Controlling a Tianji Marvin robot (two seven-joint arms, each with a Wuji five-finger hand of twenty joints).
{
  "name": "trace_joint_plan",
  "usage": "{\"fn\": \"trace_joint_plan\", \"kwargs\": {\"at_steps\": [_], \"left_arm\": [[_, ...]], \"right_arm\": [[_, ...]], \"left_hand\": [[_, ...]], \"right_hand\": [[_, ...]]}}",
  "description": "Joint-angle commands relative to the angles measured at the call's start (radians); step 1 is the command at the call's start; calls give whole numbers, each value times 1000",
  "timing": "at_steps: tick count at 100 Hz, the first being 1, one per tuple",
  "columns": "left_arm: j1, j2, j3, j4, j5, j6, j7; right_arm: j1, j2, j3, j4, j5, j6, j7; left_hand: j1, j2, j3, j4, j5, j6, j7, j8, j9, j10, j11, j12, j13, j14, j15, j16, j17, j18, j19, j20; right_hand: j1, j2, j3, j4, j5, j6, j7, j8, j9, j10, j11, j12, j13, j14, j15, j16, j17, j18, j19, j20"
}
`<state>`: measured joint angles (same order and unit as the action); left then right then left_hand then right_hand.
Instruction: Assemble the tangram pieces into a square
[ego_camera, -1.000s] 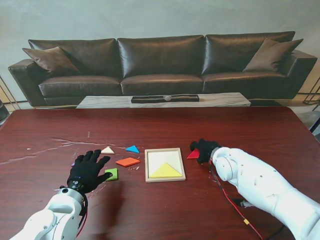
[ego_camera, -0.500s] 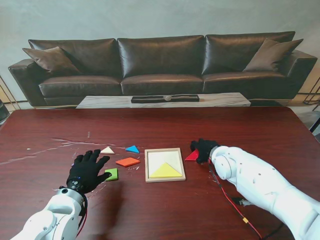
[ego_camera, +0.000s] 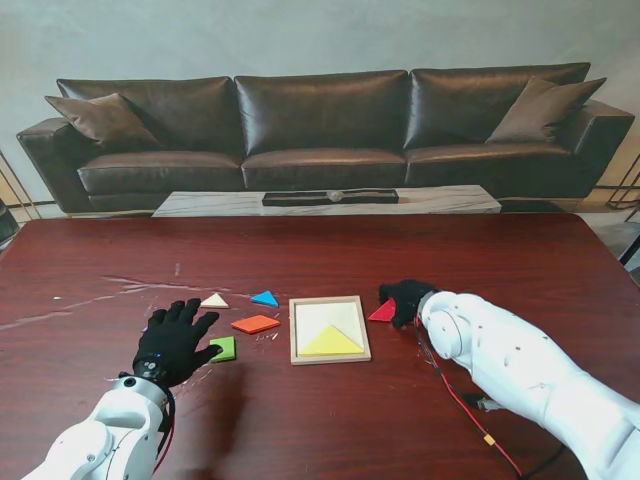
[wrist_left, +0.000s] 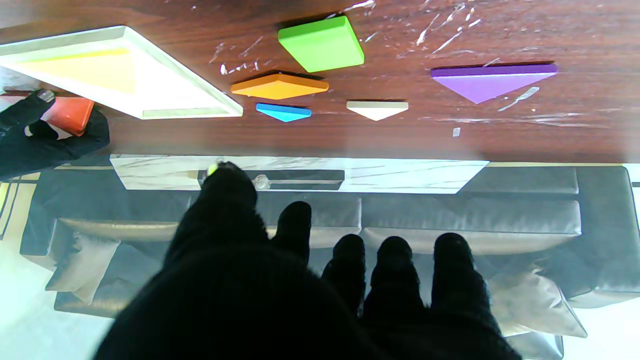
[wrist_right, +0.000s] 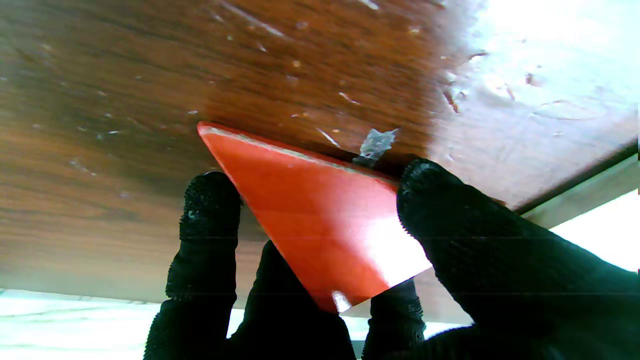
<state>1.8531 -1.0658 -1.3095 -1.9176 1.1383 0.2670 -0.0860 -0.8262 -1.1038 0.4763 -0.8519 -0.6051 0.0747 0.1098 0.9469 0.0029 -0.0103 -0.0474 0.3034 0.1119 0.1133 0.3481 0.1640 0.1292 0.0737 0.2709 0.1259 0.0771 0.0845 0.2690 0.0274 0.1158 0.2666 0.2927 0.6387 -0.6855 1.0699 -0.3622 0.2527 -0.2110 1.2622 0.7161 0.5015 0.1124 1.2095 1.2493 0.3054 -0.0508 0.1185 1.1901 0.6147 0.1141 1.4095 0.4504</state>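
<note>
Right hand (ego_camera: 404, 300) pinches the flat red triangle piece (ego_camera: 385, 311) at centre-right of the stand frame, just beside the wooden square tray (ego_camera: 329, 329). Left hand (ego_camera: 176, 340) hovers open above the bench (ego_camera: 320, 250), lower left. Lift the piece over the tray rim, keeping it level.

From the stand we look down on the table (ego_camera: 320, 420); both inverted wrist views share its tray (wrist_left: 150, 60) area.

In the stand view, the left hand (ego_camera: 176, 340) hides the purple triangle (wrist_left: 492, 80).
</note>
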Motion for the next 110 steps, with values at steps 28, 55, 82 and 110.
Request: {"fn": "trace_joint_plan", "kwargs": {"at_steps": [28, 55, 82, 110], "left_arm": [[1, 0, 2, -4, -5, -1, 2], [0, -1, 3, -1, -20, -4, 8], [0, -1, 3, -2, -21, -5, 7], [3, -1, 1, -1, -22, -4, 10]], "right_arm": [[-130, 10, 45, -43, -56, -17, 35], [-169, 30, 141, -163, -71, 42, 116], [-189, 38, 192, -258, -86, 111, 166], [-219, 37, 238, -336, -125, 185, 159]], "left_hand": [[34, 24, -1, 58, -5, -7, 8, 9, -25, 8, 12, 4, 15, -9, 11, 6, -3, 6, 10, -1], [19, 51, -6, 49, -3, -9, 5, 6, -23, 7, 12, 3, 17, -11, 8, 5, -2, 2, 11, -2], [18, 54, -6, 47, -2, -8, 4, 5, -23, 7, 12, 2, 18, -11, 7, 4, -2, 3, 10, -4], [18, 54, -6, 46, 0, -8, 4, 5, -22, 7, 13, 2, 18, -11, 7, 4, -2, 2, 9, -4]], "right_hand": [[170, 38, -32, 15, 161, -172, 137, -22, 291, -193, 190, -45, 821, -289, 1504, 19, 133, 41, 57, 73], [87, 275, -204, 9, 53, -90, 136, -148, 245, -168, 164, -88, 816, -267, 1465, -52, 127, 48, 45, 79], [101, 314, -212, 29, -3, -24, 183, -156, 225, -167, 171, -31, 811, -283, 1490, -40, 150, 53, 50, 84], [104, 318, -199, 33, -12, 1, 192, -150, 220, -150, 172, -5, 814, -280, 1498, -20, 176, 69, 51, 83]]}}
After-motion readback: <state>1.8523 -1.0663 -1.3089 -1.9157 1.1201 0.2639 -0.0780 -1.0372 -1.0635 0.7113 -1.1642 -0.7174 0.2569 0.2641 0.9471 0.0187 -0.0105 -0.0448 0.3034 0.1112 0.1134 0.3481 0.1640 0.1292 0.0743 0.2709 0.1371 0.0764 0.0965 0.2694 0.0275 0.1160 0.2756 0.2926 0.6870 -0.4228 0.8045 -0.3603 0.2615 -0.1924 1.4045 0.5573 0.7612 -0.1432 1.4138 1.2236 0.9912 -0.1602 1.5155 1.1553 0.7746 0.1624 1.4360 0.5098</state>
